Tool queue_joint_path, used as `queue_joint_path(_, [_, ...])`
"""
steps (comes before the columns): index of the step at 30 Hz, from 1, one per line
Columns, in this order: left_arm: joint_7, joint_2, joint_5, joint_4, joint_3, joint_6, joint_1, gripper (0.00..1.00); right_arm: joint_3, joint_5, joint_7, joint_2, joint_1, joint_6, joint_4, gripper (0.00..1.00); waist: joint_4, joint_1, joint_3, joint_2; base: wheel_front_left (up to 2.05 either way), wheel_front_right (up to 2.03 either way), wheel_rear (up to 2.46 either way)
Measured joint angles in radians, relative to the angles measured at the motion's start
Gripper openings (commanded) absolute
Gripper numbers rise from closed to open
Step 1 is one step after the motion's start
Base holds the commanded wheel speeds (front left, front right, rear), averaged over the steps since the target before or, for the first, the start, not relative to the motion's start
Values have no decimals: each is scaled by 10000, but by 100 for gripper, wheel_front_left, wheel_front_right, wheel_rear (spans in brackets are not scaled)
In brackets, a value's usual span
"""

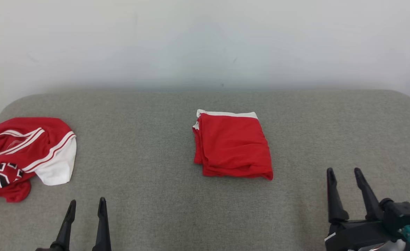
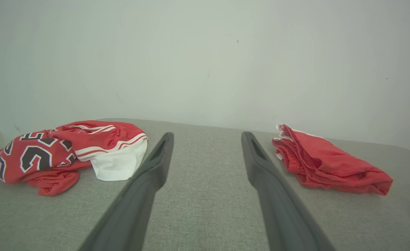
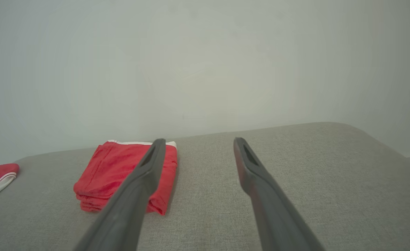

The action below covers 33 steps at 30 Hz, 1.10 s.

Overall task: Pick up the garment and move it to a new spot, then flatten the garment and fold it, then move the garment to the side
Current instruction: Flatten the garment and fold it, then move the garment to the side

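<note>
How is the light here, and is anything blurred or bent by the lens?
Head view: soft even light, a thin shadow under the folded garment. Left wrist view: the fingers of the left hand go soft near the bottom edge; the digits on the jersey are readable. Right wrist view: no glare; the far edge of the surface bows, perhaps the wide lens.

Jersey cut by left edge; garment partly behind jaw.

Bright, even, diffuse light; shadows faint; wrist views bend at edges; sharp.
</note>
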Motion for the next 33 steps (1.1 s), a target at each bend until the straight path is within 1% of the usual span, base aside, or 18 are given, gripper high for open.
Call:
queue_joint_path(2, [0,-79,-25,111,125,-86,78,100,159,-169,-111,2,45,2,104,100,-125,0,-68,-1,0,0,0])
queue_joint_path(6, [0,-219,-54,349,326,-249,180,100,155,-293,-305,-4,143,2,541,100,-264,0,-209,0,0,0,0])
queue_joint_path(12, [0,-326,-27,681,477,-362,284,100,380,-811,-234,2,145,2,1223,100,-309,0,-368,0,0,0,0])
queue_joint_path(23, [0,-414,180,704,569,-485,442,100,378,-834,-259,2,64,2,1584,100,-303,0,-436,-1,0,0,0])
queue_joint_path(33, [0,-470,272,685,562,-499,457,100,518,-823,-174,6,61,2,1551,100,-211,0,-452,0,0,0,0])
